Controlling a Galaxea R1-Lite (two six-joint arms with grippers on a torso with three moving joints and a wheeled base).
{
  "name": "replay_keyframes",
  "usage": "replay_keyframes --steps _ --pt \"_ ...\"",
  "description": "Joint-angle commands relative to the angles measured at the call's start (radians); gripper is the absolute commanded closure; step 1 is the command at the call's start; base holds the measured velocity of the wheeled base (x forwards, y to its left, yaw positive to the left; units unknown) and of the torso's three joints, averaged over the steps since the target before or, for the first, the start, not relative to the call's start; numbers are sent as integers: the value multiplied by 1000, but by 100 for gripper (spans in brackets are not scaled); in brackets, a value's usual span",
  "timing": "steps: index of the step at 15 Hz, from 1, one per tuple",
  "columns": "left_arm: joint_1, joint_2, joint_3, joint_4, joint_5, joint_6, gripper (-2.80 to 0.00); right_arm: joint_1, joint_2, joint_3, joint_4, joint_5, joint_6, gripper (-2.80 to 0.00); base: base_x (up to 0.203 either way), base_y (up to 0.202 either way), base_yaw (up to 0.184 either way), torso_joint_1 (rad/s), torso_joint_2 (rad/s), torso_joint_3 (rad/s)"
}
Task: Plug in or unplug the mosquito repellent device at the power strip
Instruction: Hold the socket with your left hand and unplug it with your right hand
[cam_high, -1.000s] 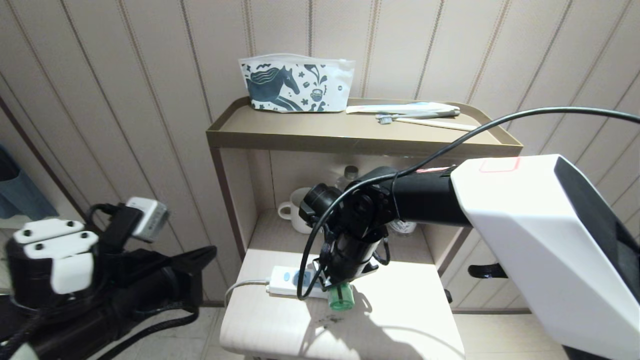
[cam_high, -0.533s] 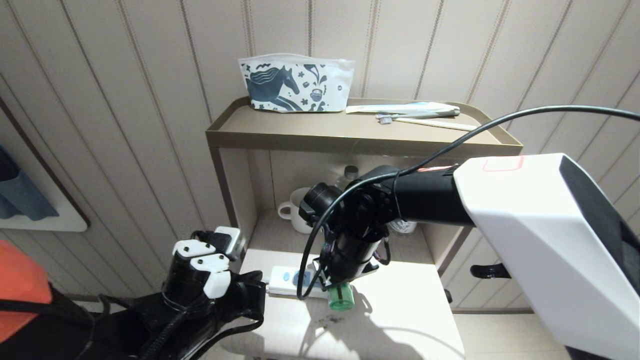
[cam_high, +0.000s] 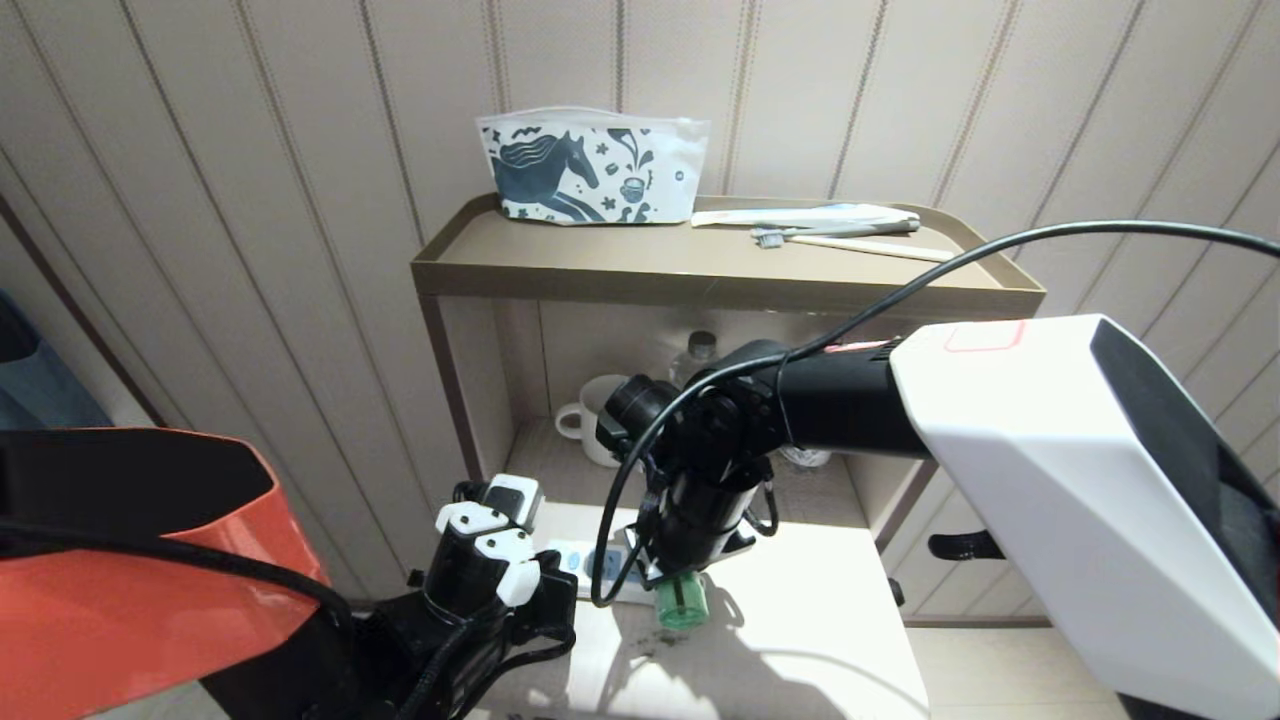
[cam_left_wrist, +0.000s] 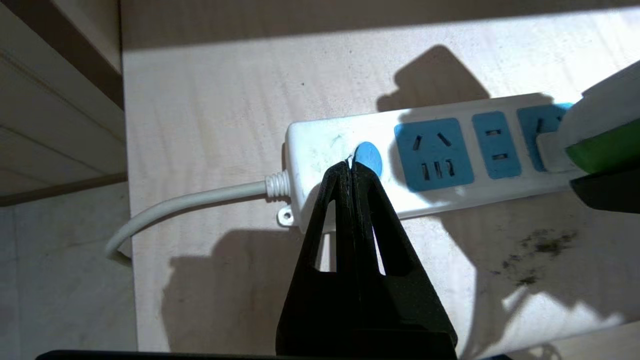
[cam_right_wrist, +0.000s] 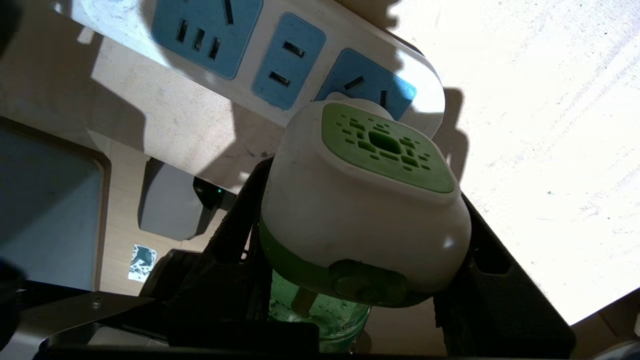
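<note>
My left pincer (cam_left_wrist: 351, 165): fingers pressed together, tips over the blue oval button (cam_left_wrist: 367, 156) of the power strip (cam_left_wrist: 320, 150); grey-white cord (cam_left_wrist: 190, 207) trailing across the pale tabletop (cam_left_wrist: 200, 100).

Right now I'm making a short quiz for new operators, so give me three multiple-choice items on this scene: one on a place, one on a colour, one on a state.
1. Where does the power strip lie?
A. on the pale tabletop
B. on the top shelf
C. on the floor

2. What colour is the strip's oval button?
A. red
B. blue
C. black

3. How are the left gripper fingers?
A. wide open
B. shut, holding nothing
C. shut on the cord

Answers:
1 A, the strip rests flat on the light tabletop in front of the shelf unit.
2 B, the button is blue, like the socket faces.
3 B, the left wrist view shows the two black fingers pressed together, tips at the button, nothing between them.
</note>
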Motion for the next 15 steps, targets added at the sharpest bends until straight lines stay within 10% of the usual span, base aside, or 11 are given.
replay_keyframes --steps 1,15 --pt "0 50 -19 -7 4 -1 0 4 2 -1 4 0 1 0 0 0 0 0 0 0" --pt "-70 89 -22 -22 12 -4 0 6 -15 -3 3 -3 -2 0 0 0 0 0 0 0"
